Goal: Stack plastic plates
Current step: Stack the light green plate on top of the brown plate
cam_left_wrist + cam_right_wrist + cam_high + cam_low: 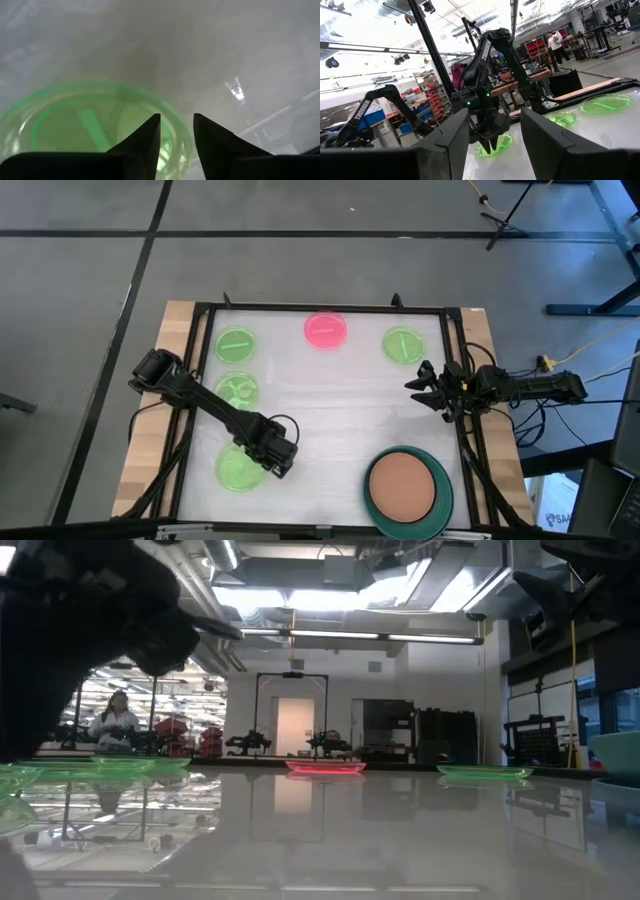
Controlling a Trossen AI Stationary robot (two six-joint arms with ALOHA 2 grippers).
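Left tool [176, 131] over translucent green plate [90, 125]

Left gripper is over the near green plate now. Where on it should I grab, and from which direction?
Take the green plate by its thin raised rim, from above. It lies flat on the table, so only the edge gives purchase. The left gripper sits at the plate's right-hand edge, fingers open: one inside, one outside.

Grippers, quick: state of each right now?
Left gripper: open, fingers either side of the rim of the near green plate, not holding it.
Right gripper: open, holding nothing, at the table's right edge.
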